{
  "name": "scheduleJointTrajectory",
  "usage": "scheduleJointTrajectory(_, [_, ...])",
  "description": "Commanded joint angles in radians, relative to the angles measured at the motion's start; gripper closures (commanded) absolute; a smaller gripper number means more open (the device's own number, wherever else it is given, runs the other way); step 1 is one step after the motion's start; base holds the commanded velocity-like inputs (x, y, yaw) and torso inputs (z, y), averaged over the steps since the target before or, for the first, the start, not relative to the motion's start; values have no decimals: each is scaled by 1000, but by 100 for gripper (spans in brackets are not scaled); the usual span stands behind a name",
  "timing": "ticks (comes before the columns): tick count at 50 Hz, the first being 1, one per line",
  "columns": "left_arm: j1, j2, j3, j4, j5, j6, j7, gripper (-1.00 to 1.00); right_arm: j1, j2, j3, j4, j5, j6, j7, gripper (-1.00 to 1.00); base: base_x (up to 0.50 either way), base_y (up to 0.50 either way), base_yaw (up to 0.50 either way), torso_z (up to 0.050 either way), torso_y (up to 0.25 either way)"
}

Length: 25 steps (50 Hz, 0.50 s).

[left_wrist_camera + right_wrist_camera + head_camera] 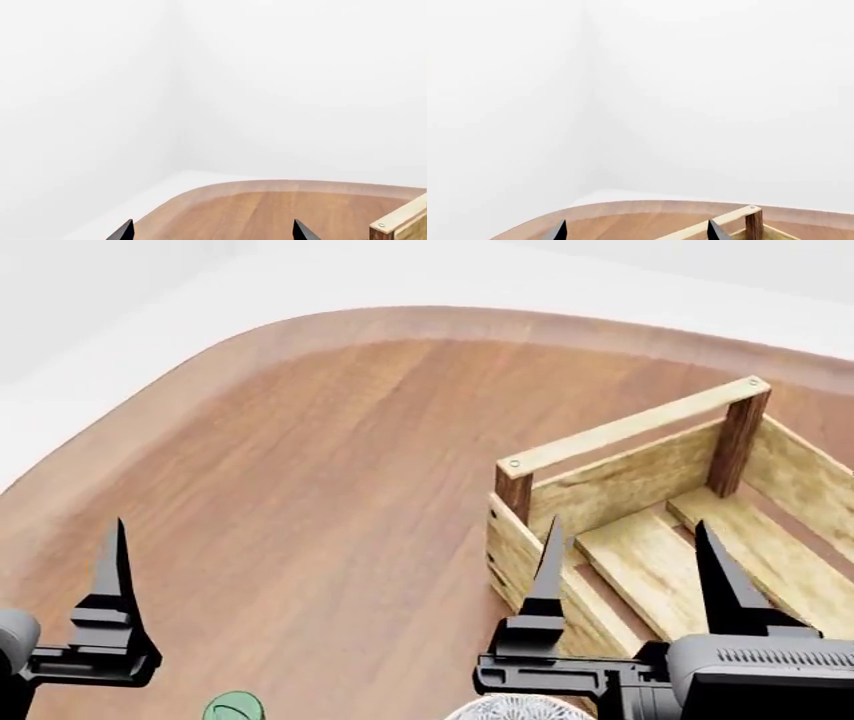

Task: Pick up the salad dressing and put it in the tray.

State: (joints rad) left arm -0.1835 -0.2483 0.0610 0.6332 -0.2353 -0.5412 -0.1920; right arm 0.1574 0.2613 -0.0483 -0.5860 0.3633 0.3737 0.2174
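Only the round green top of the salad dressing (235, 706) shows, cut by the bottom edge of the head view, on the wooden table just right of my left gripper. One left finger (115, 575) shows there. In the left wrist view the left gripper (213, 232) is open and holds nothing. The tray (627, 430), a light slatted crate with dark corner posts, stands at the right. My right gripper (627, 525) hangs open and empty over the crate's near left corner. The crate also shows as a corner (403, 221) and as a post and rail (752, 220).
The rim of a white-and-grey patterned bowl (518, 708) peeks out at the bottom edge, under the right gripper. The wooden table (307, 460) has a rounded far-left corner, with white floor and walls beyond it.
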Motion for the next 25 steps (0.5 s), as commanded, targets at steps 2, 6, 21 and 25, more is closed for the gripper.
scheduleJointTrajectory(2, [-1,-5,4,-2,-4,3,-6,-100,-3,9,-10,2,3,-7,1,-100,0,0,500,0,0])
scheduleJointTrajectory(6, [-3,-6,7,-3,-5,3,-7,-100,-2,11,-14,6,2,-10,0,-100,0,0,500,0,0])
scheduleJointTrajectory(21, [-7,-12,6,-3,-13,1,-15,-100,2,25,-43,12,-9,-11,-6,-100,0,0,500,0,0])
scheduleJointTrajectory(25, [-6,-14,6,-3,-14,2,-16,-100,-2,32,-55,14,-2,-17,-23,-100,0,0,500,0,0])
